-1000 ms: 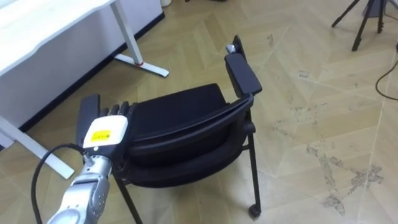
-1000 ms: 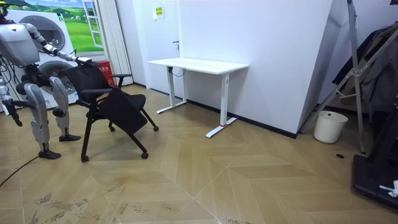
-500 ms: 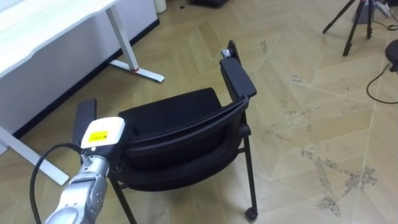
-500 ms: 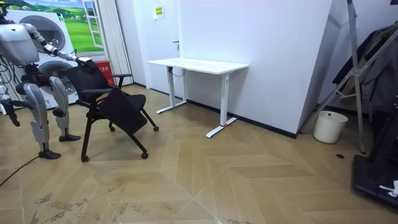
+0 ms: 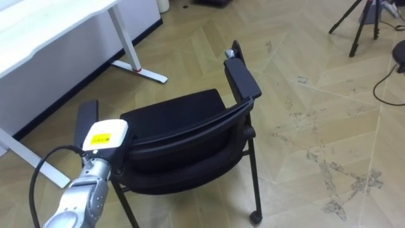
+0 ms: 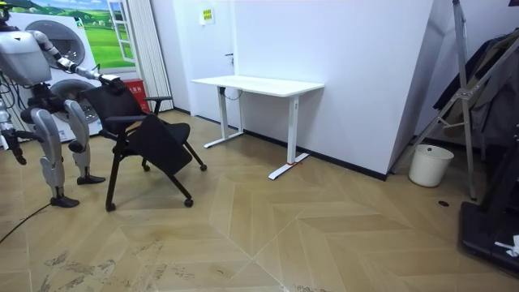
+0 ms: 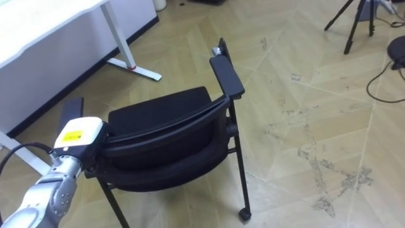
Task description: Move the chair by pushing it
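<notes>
Chair (image 5: 183,126) on open floor, well short of desk (image 6: 258,83); same spot as second ago, only head camera shifted. Left robot hand (image 5: 104,135) at chair-back's top corner, open or closed can't tell, back hides it. Right robot hand (image 6: 11,148) hangs at side, too small to read. Push seems not yet moving chair.

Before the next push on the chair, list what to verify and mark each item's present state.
1. Left hand at the backrest of the black chair with armrests: ok.
2. Its hold on the backrest: cannot tell.
3. Right hand helping: not ok, it hangs at the robot's side.
4. Chair apart from the white desk: ok.
5. Wooden floor between chair and desk free of obstacles, by the room view: ok.
</notes>
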Motion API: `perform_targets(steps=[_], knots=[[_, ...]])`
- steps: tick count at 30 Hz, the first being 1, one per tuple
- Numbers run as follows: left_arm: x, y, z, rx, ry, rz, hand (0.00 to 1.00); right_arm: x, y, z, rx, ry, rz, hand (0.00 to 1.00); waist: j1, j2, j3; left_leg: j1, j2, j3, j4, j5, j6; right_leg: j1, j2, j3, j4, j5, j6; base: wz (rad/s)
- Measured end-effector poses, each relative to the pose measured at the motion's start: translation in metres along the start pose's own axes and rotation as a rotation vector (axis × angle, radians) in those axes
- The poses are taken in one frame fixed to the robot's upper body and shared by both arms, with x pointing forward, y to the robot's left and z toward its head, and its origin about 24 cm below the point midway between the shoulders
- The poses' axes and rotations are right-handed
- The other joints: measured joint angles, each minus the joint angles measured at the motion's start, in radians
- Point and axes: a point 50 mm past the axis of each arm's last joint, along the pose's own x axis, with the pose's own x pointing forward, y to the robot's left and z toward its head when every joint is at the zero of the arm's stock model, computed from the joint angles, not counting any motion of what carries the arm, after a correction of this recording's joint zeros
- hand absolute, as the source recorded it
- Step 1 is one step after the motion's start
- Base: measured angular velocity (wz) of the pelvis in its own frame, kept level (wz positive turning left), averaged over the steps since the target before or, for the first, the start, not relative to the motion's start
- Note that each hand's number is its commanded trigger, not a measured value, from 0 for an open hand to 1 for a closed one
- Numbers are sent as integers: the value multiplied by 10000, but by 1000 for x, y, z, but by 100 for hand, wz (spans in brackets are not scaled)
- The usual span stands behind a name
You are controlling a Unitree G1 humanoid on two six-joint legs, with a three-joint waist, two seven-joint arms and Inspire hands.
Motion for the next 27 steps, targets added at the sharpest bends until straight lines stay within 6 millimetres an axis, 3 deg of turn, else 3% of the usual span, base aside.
perform_targets(steps=[6, 9, 12, 15, 16, 19, 20, 24, 27], knots=[[-2, 4, 0, 249, -96, 225, 100, 0, -2, 5, -712, -179, -499, 0, -44, -246, 20, -42, -3, -79, -1, 0, 0, 28, -1, -48, -7, 4, -6, 3], [-1, 6, 1, 325, -170, 255, 100, 0, -7, 17, -1599, -550, -1043, 0, -32, -280, 20, -112, -11, -164, 15, 0, 1, 10, -10, -152, -7, 7, -8, 9], [-1, 8, 2, 318, -187, 311, 100, -1, -13, 42, -2942, -1394, -1627, 0, -43, -290, 26, -144, -11, -155, 18, 3, 6, -22, -11, -147, 5, 7, -7, 0], [-2, 14, 2, 537, -237, 479, 100, -9, -13, 99, -4565, -3352, -2572, 0, 16, -430, 83, -271, -12, -125, 25, 19, 32, -184, -24, -144, 60, 6, -7, 0], [-1, 17, 3, 571, -309, 554, 100, -11, -11, 109, -4733, -3686, -2703, 0, 29, -468, 87, -314, -12, -125, 36, 28, 45, -215, -27, -153, 78, 6, -7, 0], [0, 25, 4, 772, -460, 777, 100, -30, 4, 163, -5582, -5881, -3054, 0, 163, -679, 175, -359, -10, -103, 24, 63, 86, -410, -28, -137, 304, 11, -19, 0], [0, 27, 5, 862, -541, 814, 100, -42, 12, 183, -6124, -6972, -3304, 0, 189, -723, 141, -477, -10, -102, 51, 63, 86, -510, -33, -137, 326, 11, -21, 0], [3, 35, 10, 1181, -973, 838, 100, -88, 43, 229, -7934, -10338, -3764, 0, 408, -921, 108, -579, -10, -97, 108, 62, 86, -591, -38, -130, 328, 14, -24, 0], [5, 41, 15, 1297, -1196, 879, 100, -118, 70, 248, -9627, -12336, -4275, 0, 639, -927, 90, -679, -11, -59, 145, 63, 87, -703, -44, -77, 386, 28, -41, -3]])
